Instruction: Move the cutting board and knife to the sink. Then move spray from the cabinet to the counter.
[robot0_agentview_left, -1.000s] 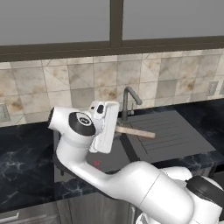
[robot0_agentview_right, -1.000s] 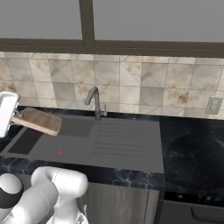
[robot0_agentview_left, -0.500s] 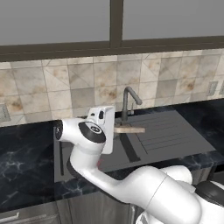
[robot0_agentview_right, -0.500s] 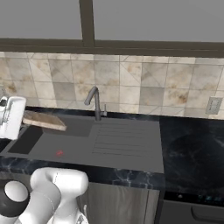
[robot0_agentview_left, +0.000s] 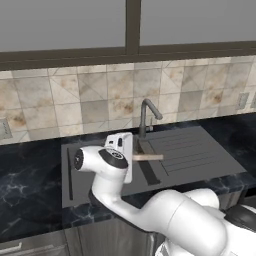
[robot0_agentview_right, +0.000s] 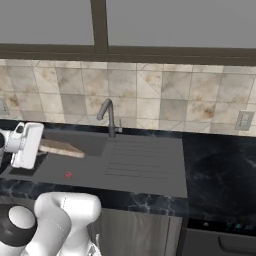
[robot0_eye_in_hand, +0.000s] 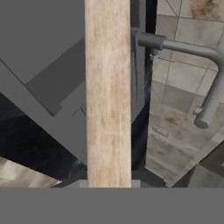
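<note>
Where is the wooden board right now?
The cutting board is held in the end effector, sticking out over the sink just left of the faucet.

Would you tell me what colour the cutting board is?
The cutting board is light-brown wood with a lengthwise grain, clearest in the hand view.

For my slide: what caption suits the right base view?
Gripper holds cutting board over sink.
</note>
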